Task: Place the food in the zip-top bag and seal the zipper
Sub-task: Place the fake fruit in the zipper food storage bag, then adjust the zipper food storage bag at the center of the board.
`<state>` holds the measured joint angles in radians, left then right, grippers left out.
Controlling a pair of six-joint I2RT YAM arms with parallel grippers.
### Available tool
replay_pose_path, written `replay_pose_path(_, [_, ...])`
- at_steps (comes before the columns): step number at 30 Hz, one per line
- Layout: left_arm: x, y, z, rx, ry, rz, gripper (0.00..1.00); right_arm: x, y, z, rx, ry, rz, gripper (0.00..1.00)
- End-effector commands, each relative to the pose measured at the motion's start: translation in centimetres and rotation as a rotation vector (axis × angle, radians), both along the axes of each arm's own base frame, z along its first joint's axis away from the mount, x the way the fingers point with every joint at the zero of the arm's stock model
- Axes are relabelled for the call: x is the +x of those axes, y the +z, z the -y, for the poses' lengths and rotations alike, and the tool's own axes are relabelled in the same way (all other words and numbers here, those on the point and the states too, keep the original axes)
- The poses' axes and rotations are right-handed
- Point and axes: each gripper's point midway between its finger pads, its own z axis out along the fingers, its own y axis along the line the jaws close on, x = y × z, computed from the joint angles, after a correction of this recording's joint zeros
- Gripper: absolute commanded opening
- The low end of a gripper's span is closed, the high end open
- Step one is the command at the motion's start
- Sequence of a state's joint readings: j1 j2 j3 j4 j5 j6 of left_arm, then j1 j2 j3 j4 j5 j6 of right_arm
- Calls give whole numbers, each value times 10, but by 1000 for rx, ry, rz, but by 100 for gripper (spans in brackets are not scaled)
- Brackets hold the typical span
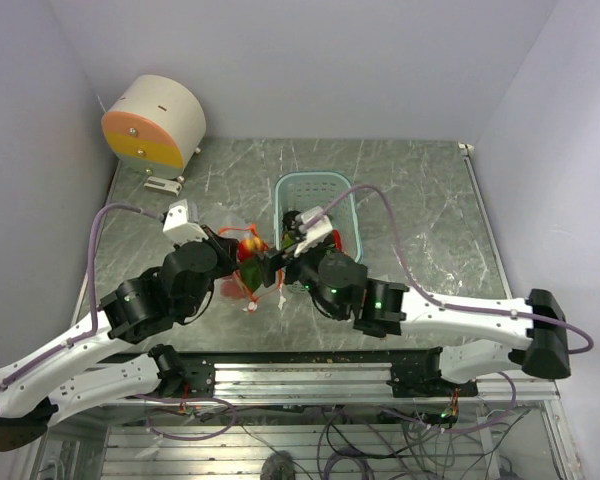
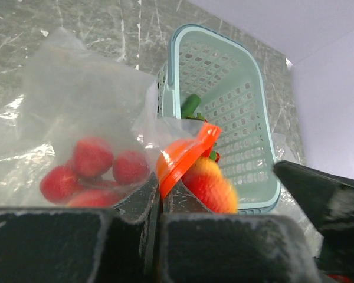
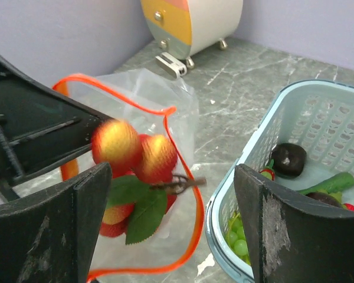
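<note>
My left gripper point(image 2: 159, 197) is shut on the orange-red zipper point(image 2: 189, 154) and holds the mouth of the clear zip-top bag point(image 2: 76, 100) up and open. Red food point(image 2: 93, 158) lies inside the bag. My right gripper point(image 3: 171, 177) stands open just above the mouth. A blurred cluster of red-yellow fruits with green leaves point(image 3: 135, 150) sits within the zipper loop point(image 3: 192, 212), touching neither finger. From above, both grippers point(image 1: 235, 262) point(image 1: 272, 268) meet over the bag point(image 1: 242, 285), left of the basket.
The light-blue mesh basket point(image 1: 320, 183) point(image 3: 224, 194) stands right beside the bag, holding green grapes point(image 3: 239, 244), a dark fruit point(image 3: 288, 158) and a green piece point(image 3: 336, 183). A round white toy with an orange-yellow face point(image 1: 155, 122) sits at the back left by the wall.
</note>
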<state>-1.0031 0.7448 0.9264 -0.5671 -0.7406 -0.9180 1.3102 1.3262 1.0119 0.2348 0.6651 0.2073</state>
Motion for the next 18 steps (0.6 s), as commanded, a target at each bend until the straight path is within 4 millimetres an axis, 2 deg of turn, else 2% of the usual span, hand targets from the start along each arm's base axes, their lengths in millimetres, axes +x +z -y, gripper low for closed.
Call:
replay_pose_path(1, [3, 5, -10, -32, 59, 25, 7, -12, 12, 19, 29, 43, 2, 83])
replay_pose_path(4, [3, 12, -10, -39, 57, 32, 7, -14, 5, 27, 4, 42, -23, 79])
replay_pose_path(9, [2, 27, -14, -61, 59, 55, 7, -15, -27, 32, -25, 54, -110, 70])
replay_pose_path(13, [1, 35, -17, -77, 63, 70, 7, -19, -42, 23, -19, 122, -159, 67])
replay_pose_path(18, [0, 39, -17, -85, 59, 76, 7, -14, -60, 14, -49, 111, -187, 62])
